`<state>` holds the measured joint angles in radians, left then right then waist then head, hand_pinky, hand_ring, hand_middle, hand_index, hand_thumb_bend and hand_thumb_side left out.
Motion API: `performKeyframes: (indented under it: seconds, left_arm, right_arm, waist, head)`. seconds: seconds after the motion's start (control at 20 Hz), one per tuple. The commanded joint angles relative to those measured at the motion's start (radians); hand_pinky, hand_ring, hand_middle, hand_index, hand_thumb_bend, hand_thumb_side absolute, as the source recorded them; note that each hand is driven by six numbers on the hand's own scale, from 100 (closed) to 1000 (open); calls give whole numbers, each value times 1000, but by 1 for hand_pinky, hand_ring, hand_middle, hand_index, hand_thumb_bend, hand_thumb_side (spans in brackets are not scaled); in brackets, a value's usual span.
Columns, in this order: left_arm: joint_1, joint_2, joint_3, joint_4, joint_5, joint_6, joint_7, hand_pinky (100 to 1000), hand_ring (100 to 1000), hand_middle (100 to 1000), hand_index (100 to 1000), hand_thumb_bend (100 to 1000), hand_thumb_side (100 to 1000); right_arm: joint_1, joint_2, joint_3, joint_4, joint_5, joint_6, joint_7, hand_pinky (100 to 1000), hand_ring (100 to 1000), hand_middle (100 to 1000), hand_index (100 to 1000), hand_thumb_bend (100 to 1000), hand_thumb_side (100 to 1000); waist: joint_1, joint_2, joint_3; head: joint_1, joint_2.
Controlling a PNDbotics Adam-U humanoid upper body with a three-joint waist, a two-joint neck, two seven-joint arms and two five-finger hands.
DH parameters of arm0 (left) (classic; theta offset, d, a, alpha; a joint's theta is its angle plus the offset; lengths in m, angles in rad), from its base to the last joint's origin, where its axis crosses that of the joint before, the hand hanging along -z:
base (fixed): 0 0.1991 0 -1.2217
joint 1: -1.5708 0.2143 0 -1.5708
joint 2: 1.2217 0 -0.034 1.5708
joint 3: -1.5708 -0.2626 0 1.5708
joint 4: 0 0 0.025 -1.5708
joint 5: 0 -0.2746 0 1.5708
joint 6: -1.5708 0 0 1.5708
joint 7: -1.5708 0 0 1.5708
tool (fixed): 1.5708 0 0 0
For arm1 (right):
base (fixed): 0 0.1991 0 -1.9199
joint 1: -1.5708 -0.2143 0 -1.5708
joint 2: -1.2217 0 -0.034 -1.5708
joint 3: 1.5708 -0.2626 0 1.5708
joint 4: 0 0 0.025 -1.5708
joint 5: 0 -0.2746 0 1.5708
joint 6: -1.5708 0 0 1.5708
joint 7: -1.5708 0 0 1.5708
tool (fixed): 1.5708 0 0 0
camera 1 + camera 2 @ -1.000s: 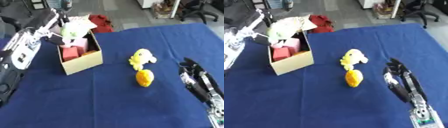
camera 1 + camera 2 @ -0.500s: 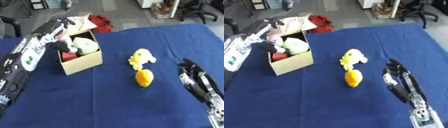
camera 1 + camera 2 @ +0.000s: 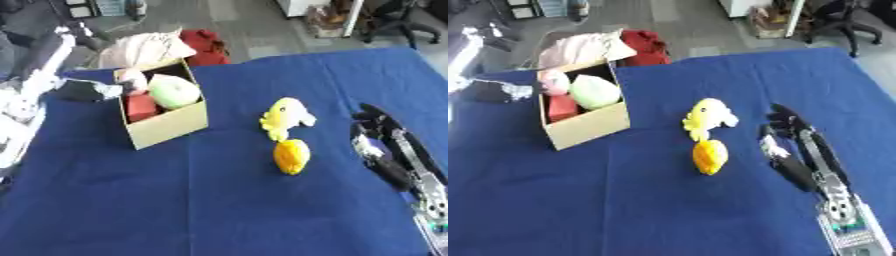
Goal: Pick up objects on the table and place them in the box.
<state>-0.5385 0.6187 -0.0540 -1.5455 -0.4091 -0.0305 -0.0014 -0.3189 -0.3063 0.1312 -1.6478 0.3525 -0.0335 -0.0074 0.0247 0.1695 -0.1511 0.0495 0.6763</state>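
Blue table (image 3: 219, 200) — right hand (image 3: 794, 145) shows fuller in right-eye view.

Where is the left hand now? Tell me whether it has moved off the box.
Yes. The left hand has drawn back from above the box to its left side, leaving the green ball inside.

You look down from the head | both eyes face the surface's (image 3: 219, 200) far edge | views overlap almost wholly, slightly offset sideways

A red bag (image 3: 206, 44) lies on the floor behind the table.
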Motion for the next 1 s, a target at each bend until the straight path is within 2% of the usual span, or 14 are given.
performKeyframes:
  seconds: [0.05, 0.2, 0.45, 0.6, 0.75, 0.8, 1.0]
  left_arm:
    - [51, 49, 51, -108, 117, 19, 58, 806, 665, 704, 759, 682, 402]
    - [118, 36, 74, -153, 170, 33, 92, 799, 649, 688, 745, 667, 393]
    - [189, -2, 89, -192, 192, 41, 110, 800, 644, 681, 740, 660, 398]
    - [219, -21, 95, -207, 194, 41, 107, 800, 642, 678, 740, 658, 399]
    - [242, -33, 100, -222, 192, 38, 98, 801, 643, 679, 741, 657, 402]
    - [248, -37, 102, -226, 192, 37, 95, 801, 643, 678, 741, 657, 403]
    - [268, -50, 109, -235, 191, 37, 87, 802, 644, 678, 742, 655, 406]
  right_arm:
    - [-55, -63, 23, 15, 24, -4, 31, 844, 845, 829, 971, 100, 686]
    - [-110, -107, 59, 54, 49, -12, 72, 847, 852, 837, 980, 100, 619]
    - [-199, -169, 130, 124, 92, -45, 180, 859, 875, 868, 995, 100, 588]
    - [-247, -201, 175, 162, 118, -76, 249, 865, 882, 876, 999, 159, 580]
    - [-286, -230, 216, 190, 155, -117, 313, 876, 896, 890, 1000, 273, 554]
    - [-295, -237, 226, 197, 168, -131, 333, 877, 896, 894, 1000, 247, 575]
    - [-312, -263, 254, 217, 201, -176, 405, 882, 898, 900, 1000, 265, 577]
  waist:
    - [-15, -23, 8]
    - [-17, -24, 22]
    - [-24, -24, 38]
    - [-27, -24, 46]
    - [-30, -23, 54]
    - [-30, -23, 56]
    - [-35, -23, 60]
  head:
    - [-13, -5]
    - [-23, -1]
    - [-31, 5]
    - [-37, 5]
    - [-39, 7]
    - [-40, 7]
    - [-41, 8]
